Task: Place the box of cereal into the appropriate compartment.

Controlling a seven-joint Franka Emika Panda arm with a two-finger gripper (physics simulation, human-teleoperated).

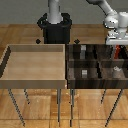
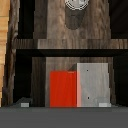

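Observation:
The box of cereal (image 1: pixel 118 51) is a small red box in the dark tray's back compartment at the exterior view's right. My gripper (image 1: pixel 117 43) hangs directly above it. In the wrist view the red box (image 2: pixel 63 88) lies below me, with a pale grey face or block (image 2: pixel 93 85) beside it. My two fingertips (image 2: pixel 24 104) show far apart, one at each side, and nothing is pinched between them. My gripper (image 2: pixel 64 104) is open. Whether the box rests on the compartment floor is hard to tell.
The dark wooden tray (image 1: pixel 96 62) has several compartments split by dividers, with small grey blocks (image 1: pixel 84 73) in them. A light wooden tray (image 1: pixel 35 79) stands at the exterior view's left. The robot base (image 1: pixel 55 27) is behind both trays.

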